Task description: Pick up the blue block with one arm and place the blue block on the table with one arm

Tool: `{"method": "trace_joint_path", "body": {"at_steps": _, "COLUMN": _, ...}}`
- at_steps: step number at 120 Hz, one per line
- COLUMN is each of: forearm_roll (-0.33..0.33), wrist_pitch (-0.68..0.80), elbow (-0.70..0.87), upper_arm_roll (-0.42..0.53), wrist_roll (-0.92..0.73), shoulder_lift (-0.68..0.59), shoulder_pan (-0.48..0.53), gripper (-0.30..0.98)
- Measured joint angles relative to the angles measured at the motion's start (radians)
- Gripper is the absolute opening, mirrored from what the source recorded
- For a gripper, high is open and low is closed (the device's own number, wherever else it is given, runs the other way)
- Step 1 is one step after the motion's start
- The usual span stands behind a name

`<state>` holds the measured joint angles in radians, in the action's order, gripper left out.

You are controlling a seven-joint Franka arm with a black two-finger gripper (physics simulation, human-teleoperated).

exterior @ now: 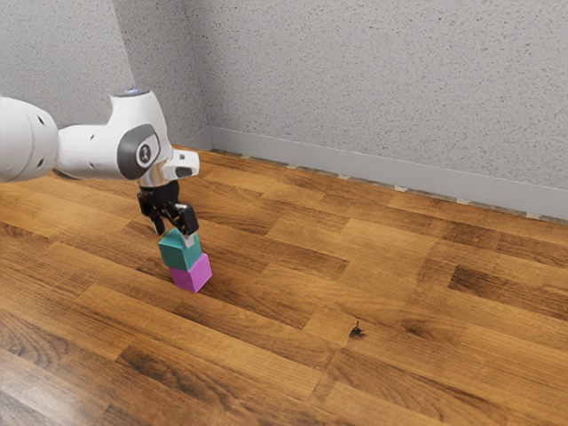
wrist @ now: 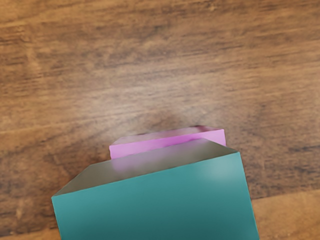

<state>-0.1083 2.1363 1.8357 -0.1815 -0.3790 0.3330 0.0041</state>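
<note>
My gripper [exterior: 175, 232] stands over the blue block [exterior: 179, 253], which looks teal, with its fingers apart near the block's upper part. Under that block is a magenta block [exterior: 192, 273] on the wooden surface. The blue block sits offset and slightly turned on the magenta one; any small gap between them cannot be made out. In the wrist view the blue block [wrist: 155, 200] lies large and close below my hand, a little askew to it. Part of the magenta block [wrist: 167, 142] shows beyond it. The far finger's contact with the blue block is hidden.
Wood-plank surface [exterior: 408, 311] extends around the two blocks, with a dark mark [exterior: 357, 330] toward the exterior view's right. A grey speckled wall [exterior: 382, 80] with a pale baseboard [exterior: 355, 169] stands at the back.
</note>
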Motion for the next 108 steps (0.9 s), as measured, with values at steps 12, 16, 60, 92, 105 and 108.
{"method": "trace_joint_path", "body": {"at_steps": 12, "forearm_roll": -0.002, "wrist_pitch": 0.003, "elbow": 0.001, "upper_arm_roll": 0.0, "wrist_roll": -0.003, "shoulder_lift": 0.01, "shoulder_pan": 0.0, "gripper": 0.69}}
{"method": "trace_joint_path", "body": {"at_steps": 16, "forearm_roll": -0.003, "wrist_pitch": 0.005, "elbow": 0.001, "upper_arm_roll": -0.001, "wrist_roll": -0.004, "shoulder_lift": 0.014, "shoulder_pan": 0.0, "gripper": 0.69}}
{"method": "trace_joint_path", "body": {"at_steps": 60, "forearm_roll": -0.007, "wrist_pitch": 0.026, "elbow": 0.001, "upper_arm_roll": -0.001, "wrist_roll": -0.011, "shoulder_lift": 0.035, "shoulder_pan": 0.0, "gripper": 0.69}}
{"method": "trace_joint_path", "body": {"at_steps": 92, "forearm_roll": -0.016, "wrist_pitch": 0.044, "elbow": 0.0, "upper_arm_roll": -0.002, "wrist_roll": -0.001, "shoulder_lift": 0.044, "shoulder_pan": 0.0, "gripper": 0.69}}
{"method": "trace_joint_path", "body": {"at_steps": 105, "forearm_roll": -0.019, "wrist_pitch": 0.049, "elbow": -0.002, "upper_arm_roll": -0.002, "wrist_roll": 0.021, "shoulder_lift": 0.05, "shoulder_pan": 0.0, "gripper": 0.69}}
{"method": "trace_joint_path", "body": {"at_steps": 108, "forearm_roll": -0.019, "wrist_pitch": 0.05, "elbow": -0.002, "upper_arm_roll": -0.002, "wrist_roll": 0.026, "shoulder_lift": 0.05, "shoulder_pan": 0.0, "gripper": 0.69}}
